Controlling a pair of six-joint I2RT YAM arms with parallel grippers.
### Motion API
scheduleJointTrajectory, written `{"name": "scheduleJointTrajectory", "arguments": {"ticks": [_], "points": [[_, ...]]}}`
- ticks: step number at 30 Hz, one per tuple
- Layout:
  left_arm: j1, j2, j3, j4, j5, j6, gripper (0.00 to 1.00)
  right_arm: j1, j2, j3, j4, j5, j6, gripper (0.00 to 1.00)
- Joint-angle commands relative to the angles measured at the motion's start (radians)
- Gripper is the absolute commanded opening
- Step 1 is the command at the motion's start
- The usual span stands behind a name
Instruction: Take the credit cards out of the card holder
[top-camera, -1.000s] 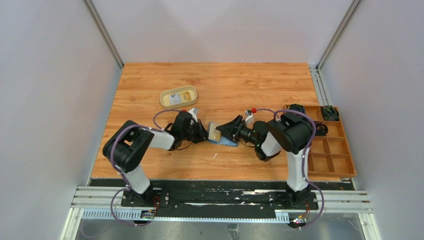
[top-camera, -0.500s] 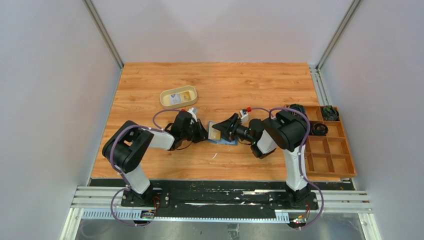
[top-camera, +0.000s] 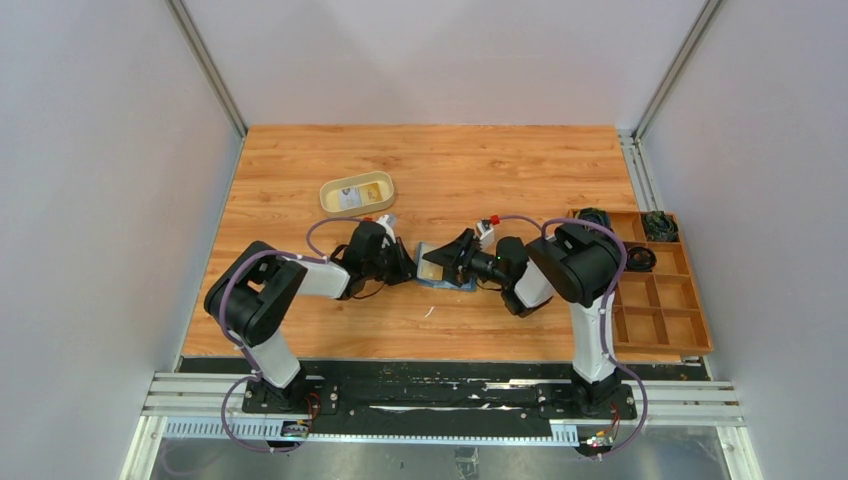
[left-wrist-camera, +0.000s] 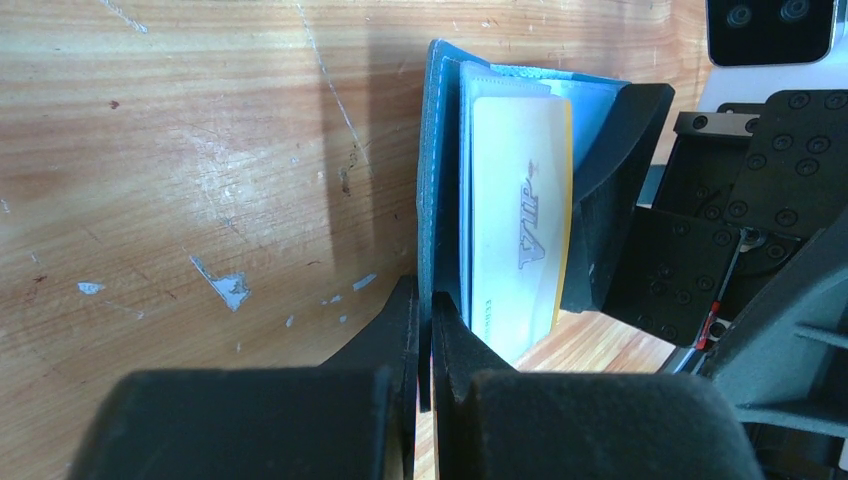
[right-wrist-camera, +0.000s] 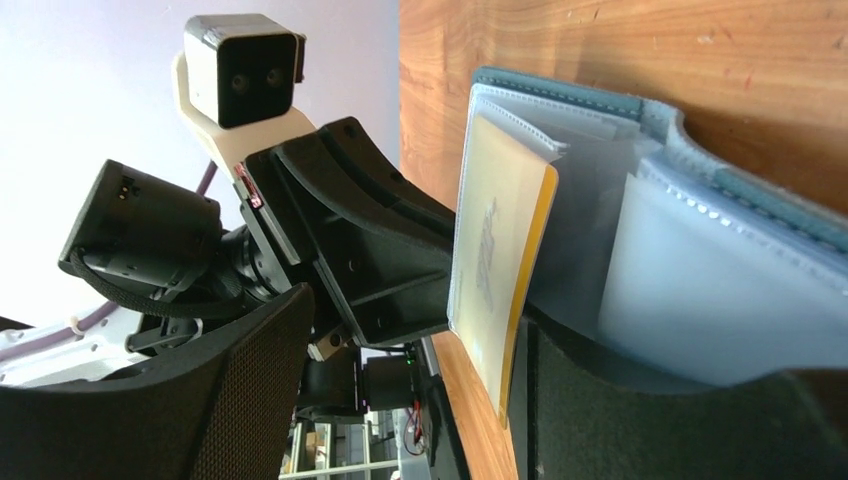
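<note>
Card holder (left-wrist-camera: 437, 180) lies open mid-table (top-camera: 450, 170) between the arms. Its teal cover is pinched tight by the left gripper (left-wrist-camera: 425, 310) so the sleeves are fanned open. Yellow-edged VIP card (left-wrist-camera: 520, 200) is exposed, jutting out. It is straddled by the wide-spread right gripper (top-camera: 462, 252) and not yet gripped.

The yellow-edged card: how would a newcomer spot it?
At the middle of the orange wooden table is an open teal-blue bifold wallet. A pale plastic card sticks out of its clear sleeves; its yellow edge and VIP lettering set it apart.
</note>
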Motion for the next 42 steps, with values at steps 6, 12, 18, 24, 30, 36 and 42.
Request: {"name": "scheduleJointTrajectory", "arguments": {"ticks": [6, 12, 18, 24, 30, 36, 42], "points": [[-0.033, 0.049, -0.016, -0.19, -0.086, 0.073, 0.0, -0.016, -0.052, -0.058, -0.115, -0.099, -0.092, 0.66], [-0.032, 0.045, -0.015, -0.202, -0.094, 0.079, 0.0, -0.036, -0.074, -0.063, -0.187, -0.095, -0.141, 0.61], [-0.032, 0.043, -0.013, -0.214, -0.103, 0.087, 0.0, -0.063, -0.108, -0.078, -0.29, -0.083, -0.203, 0.58], [-0.032, 0.044, -0.012, -0.217, -0.106, 0.09, 0.0, -0.078, -0.181, -0.066, -0.5, -0.051, -0.322, 0.58], [-0.033, 0.044, -0.013, -0.22, -0.107, 0.093, 0.0, -0.08, -0.281, -0.019, -0.771, 0.028, -0.48, 0.6], [-0.032, 0.05, -0.013, -0.22, -0.106, 0.095, 0.0, -0.083, -0.295, 0.006, -0.836, 0.05, -0.52, 0.6], [-0.031, 0.048, -0.016, -0.22, -0.106, 0.097, 0.0, -0.085, -0.293, -0.007, -0.821, 0.063, -0.516, 0.53]]}}
